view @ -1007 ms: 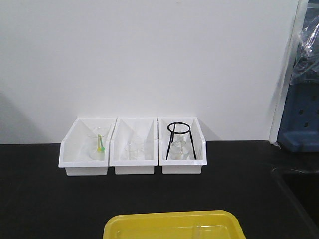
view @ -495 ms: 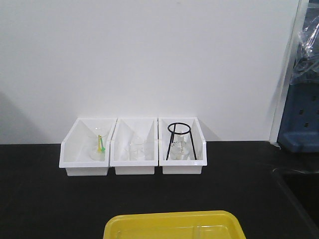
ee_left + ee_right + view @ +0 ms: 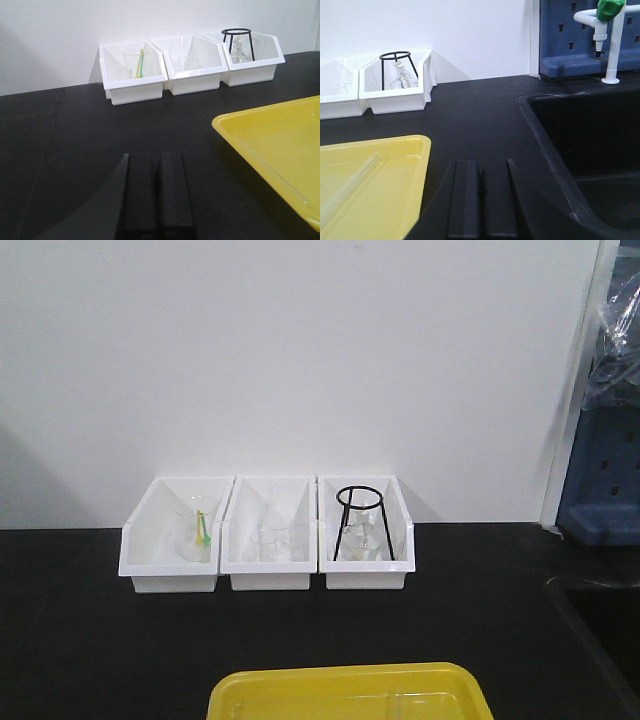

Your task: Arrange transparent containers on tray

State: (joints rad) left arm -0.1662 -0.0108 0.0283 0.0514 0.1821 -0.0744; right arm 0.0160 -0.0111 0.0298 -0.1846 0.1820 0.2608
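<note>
While both grippers sit with fingers pressed together, empty, the test tube (image 3: 347, 187) lies diagonally in the yellow tray (image 3: 415, 150), left of the nearer right gripper (image 3: 481, 200); the left gripper (image 3: 150, 195) is farther

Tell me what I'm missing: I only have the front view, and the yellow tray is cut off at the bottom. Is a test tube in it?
Observer: Yes. The right wrist view shows one test tube lying slantwise in the tray.
Operator: Where are the grippers?
Observer: The left gripper is low over the black table, left of the tray, shut and empty.
Operator: And the right one?
Observer: The right gripper is between the tray and the sink, also shut and empty.
</note>
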